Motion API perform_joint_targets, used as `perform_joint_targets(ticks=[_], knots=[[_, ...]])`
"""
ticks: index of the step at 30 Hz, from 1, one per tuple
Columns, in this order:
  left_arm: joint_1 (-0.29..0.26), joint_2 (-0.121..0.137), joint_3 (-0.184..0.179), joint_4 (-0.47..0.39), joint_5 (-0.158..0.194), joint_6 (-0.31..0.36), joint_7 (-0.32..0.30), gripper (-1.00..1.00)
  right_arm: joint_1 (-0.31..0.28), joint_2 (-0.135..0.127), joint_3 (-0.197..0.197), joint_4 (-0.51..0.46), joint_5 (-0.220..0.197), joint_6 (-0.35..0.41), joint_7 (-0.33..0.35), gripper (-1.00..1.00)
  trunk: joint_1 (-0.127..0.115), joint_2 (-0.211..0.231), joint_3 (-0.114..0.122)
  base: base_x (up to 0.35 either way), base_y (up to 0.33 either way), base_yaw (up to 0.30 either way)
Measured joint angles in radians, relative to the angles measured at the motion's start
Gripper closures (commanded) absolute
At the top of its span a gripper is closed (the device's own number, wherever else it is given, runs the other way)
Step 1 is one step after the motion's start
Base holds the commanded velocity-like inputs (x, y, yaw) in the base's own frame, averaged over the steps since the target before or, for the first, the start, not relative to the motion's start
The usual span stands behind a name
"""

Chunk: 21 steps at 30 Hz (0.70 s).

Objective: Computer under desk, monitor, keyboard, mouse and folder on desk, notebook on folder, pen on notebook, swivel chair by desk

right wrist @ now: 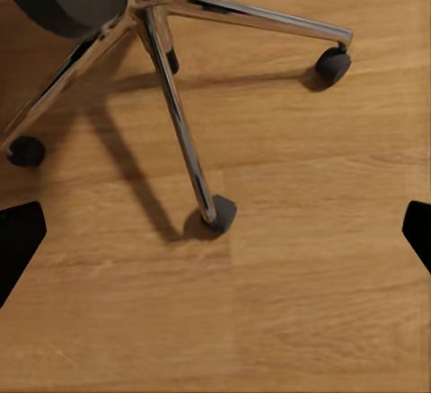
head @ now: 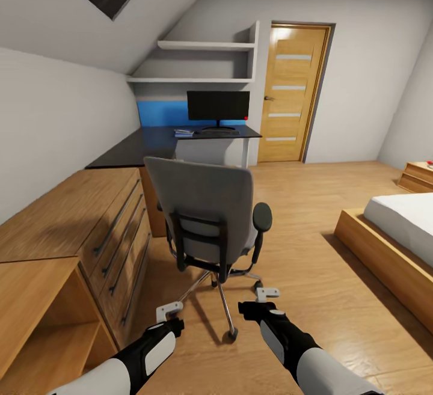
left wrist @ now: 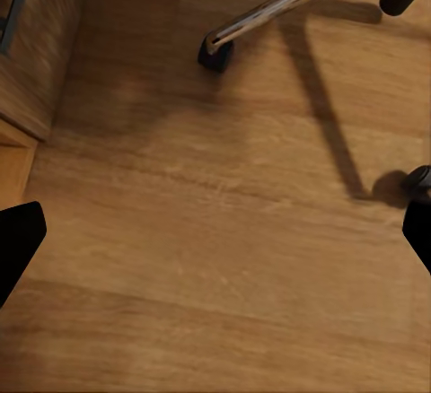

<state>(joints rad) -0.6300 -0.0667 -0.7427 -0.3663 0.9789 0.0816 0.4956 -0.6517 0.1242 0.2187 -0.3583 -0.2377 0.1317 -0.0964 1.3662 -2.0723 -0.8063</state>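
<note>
**Head view: robot stands behind the chair, both grippers empty**

Head view puts the grey upholstered swivel chair (head: 207, 220), with its black armrests and chrome star base, directly ahead of the robot, its tall back turned toward the camera and hiding the seat. Beyond it stands the long black-topped desk (head: 144, 145) with its blue back panel, carrying the wide black monitor (head: 218, 106); a slim dark keyboard (head: 215, 133) lies at the monitor's foot and something small and blue (head: 183, 133) sits beside it, too small to identify.

The left gripper (head: 169, 312) and right gripper (head: 264, 299) hang low above the wooden floor, near the castors. In the wrist views each gripper's fingers stand wide apart with nothing between them.

The likely risk is the chair itself: it rolls and swivels freely, so an off-centre push could spin it or drive it into the light-wood dresser (head: 78, 220) at the left. The low arms might also catch a chrome leg (right wrist: 180, 115).
</note>
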Motion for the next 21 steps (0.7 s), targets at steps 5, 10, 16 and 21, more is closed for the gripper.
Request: perform_joint_targets(ticks=[5,10,16,21], knots=[[0.0,0.0,0.0,0.0,-0.001,0.0,0.0,-1.0,0.0,0.002,0.002,0.012,0.009,-0.018,0.0,-1.0,0.019,-0.035,-0.016,0.0,0.0,0.0],[0.0,0.0,0.0,0.0,0.0,0.0,0.0,-1.0,0.0,0.004,0.003,0.016,0.011,-0.036,-0.001,-1.0,0.038,-0.07,-0.031,0.0,0.0,0.0],[0.0,0.0,0.0,0.0,0.001,0.0,0.0,-1.0,0.0,0.012,0.003,0.019,0.012,-0.059,-0.002,-1.0,0.061,-0.112,-0.05,0.0,0.0,0.017],[0.0,0.0,0.0,0.0,0.002,0.0,0.0,-1.0,0.0,0.015,0.004,0.02,0.012,-0.065,-0.003,-1.0,0.081,-0.147,-0.066,0.0,0.0,0.116]])
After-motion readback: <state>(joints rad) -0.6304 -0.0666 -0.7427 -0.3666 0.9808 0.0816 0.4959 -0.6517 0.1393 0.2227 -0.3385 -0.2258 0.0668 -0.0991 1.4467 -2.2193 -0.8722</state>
